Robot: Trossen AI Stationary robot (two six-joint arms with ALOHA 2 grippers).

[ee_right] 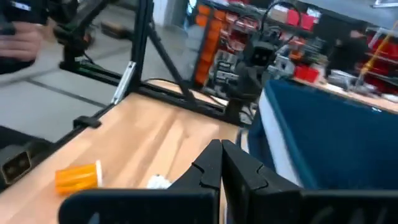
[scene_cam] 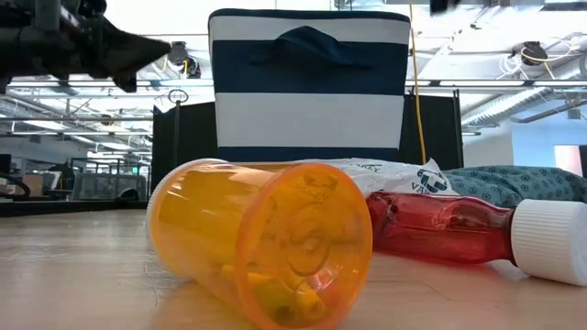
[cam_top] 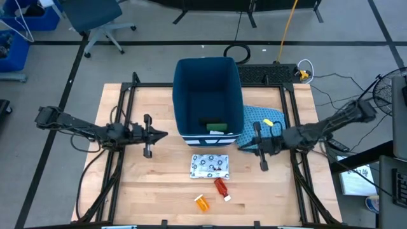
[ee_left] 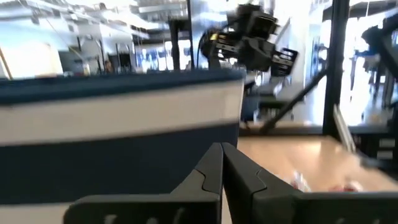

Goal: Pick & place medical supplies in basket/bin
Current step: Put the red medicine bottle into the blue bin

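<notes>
Bin (cam_top: 191, 89) holds green block (cam_top: 216, 126); left gripper (cam_top: 166, 134) and right gripper (cam_top: 241, 144) closed, empty.

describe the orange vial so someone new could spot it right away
Start at the dark-blue bin at the table's far middle, then come toward the near edge past the flat white packet. The orange vial lies on its side there, left of the red bottle; it alone is translucent orange.

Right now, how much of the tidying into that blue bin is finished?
Partly done: a green block lies inside the bin. Nothing is in hand; left gripper and right gripper are shut, empty. Packet, red bottle and orange vial remain.
</notes>
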